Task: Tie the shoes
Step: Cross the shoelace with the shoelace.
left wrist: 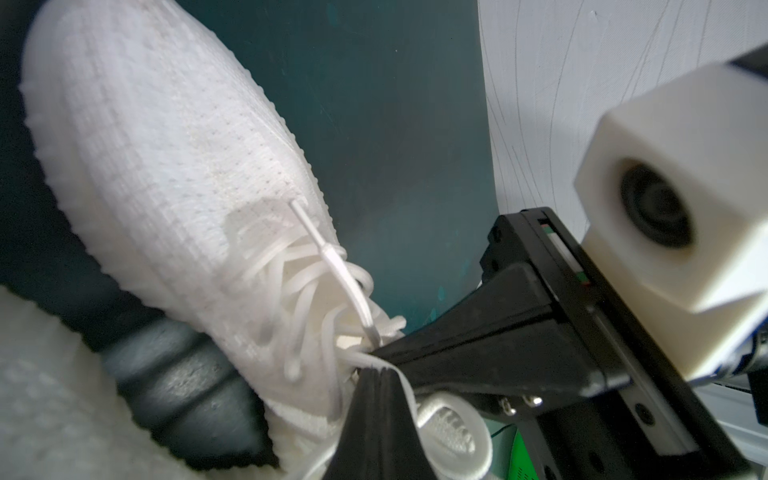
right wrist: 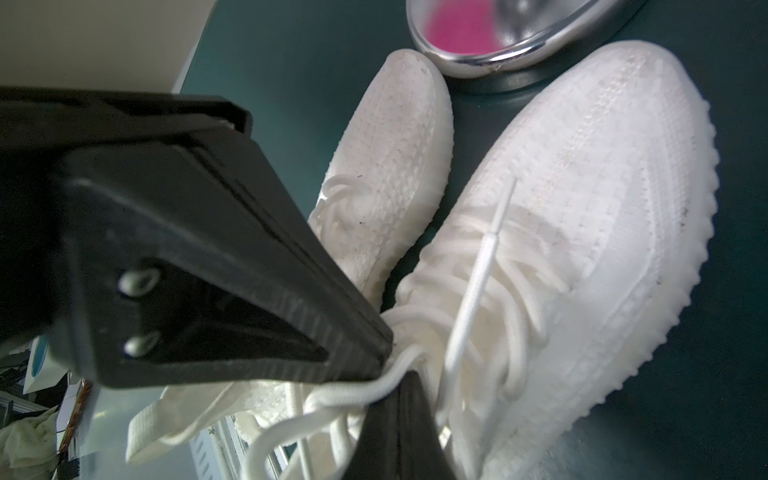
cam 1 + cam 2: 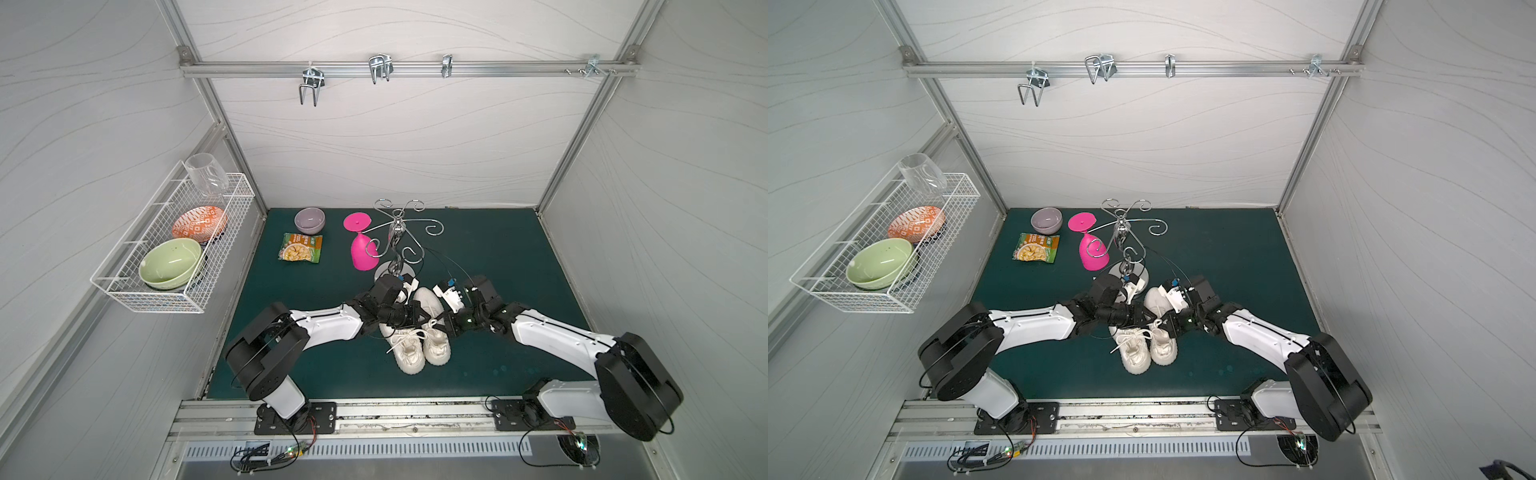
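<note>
Shoes (image 3: 409, 357) stand side by side on the green mat (image 3: 498, 257), towards its front middle, between the two arms. On the left wall hangs a wire basket (image 3: 145, 300) holding a green bowl (image 3: 170, 262), an orange patterned bowl (image 3: 199, 222) and a clear glass (image 3: 205, 172). Further back on the mat, from the left, come a grey bowl (image 3: 309, 220), a snack bag (image 3: 300, 248), a pink glass (image 3: 363, 253) and a chrome stand (image 3: 397, 228), whose round base lies just beside one shoe's toe. Over the shoes the left gripper (image 1: 380, 386) is pinched tight on the laces (image 1: 345, 278) of one shoe. The right gripper (image 2: 401, 395) meets it tip to tip and is likewise clamped on a strand
</note>
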{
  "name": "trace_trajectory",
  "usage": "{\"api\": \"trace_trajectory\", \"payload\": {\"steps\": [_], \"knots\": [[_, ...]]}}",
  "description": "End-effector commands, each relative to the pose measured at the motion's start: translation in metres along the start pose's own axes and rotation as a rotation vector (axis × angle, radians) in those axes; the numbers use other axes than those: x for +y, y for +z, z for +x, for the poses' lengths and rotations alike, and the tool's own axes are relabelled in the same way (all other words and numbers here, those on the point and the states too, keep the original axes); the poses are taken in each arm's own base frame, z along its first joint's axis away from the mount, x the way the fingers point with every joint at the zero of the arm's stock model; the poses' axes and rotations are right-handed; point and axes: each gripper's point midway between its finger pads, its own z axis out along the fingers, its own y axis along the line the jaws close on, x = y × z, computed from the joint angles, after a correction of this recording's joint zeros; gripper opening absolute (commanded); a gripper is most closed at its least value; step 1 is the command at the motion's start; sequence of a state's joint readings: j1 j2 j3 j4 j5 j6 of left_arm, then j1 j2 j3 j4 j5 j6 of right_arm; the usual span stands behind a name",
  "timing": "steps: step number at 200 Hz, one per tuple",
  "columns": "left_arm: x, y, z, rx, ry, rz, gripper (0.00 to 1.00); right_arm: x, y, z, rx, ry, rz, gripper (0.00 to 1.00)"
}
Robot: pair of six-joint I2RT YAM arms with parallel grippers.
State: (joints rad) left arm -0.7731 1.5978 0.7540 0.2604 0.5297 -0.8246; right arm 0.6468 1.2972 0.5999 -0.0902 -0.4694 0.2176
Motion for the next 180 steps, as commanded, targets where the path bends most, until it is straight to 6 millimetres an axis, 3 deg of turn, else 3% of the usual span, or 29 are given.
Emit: {"api": "trace_trajectory", "payload": {"steps": [1,63,128,166,180], "knots": [[0.007,0.003,0.004,0.014,-0.023,-0.023,0.03,0.006,0.002,0.005,0.012,-0.01,-0.031,0.01],[0.007,0.003,0.009,0.038,-0.07,-0.023,0.01,0.006,0.001,0.002,0.003,-0.014,-0.027,0.01],[0.0,0.008,0.009,0.055,-0.086,0.038,0.19,0.009,0.002,-0.001,0.001,-0.022,-0.042,0.01],[0.002,0.012,0.01,0.06,-0.093,0.042,0.19,0.009,0.001,-0.002,-0.002,-0.022,-0.044,0.02],[0.003,0.014,0.012,0.069,-0.104,0.045,0.13,0.011,0.0,-0.003,-0.008,-0.023,-0.047,0.01]]}}
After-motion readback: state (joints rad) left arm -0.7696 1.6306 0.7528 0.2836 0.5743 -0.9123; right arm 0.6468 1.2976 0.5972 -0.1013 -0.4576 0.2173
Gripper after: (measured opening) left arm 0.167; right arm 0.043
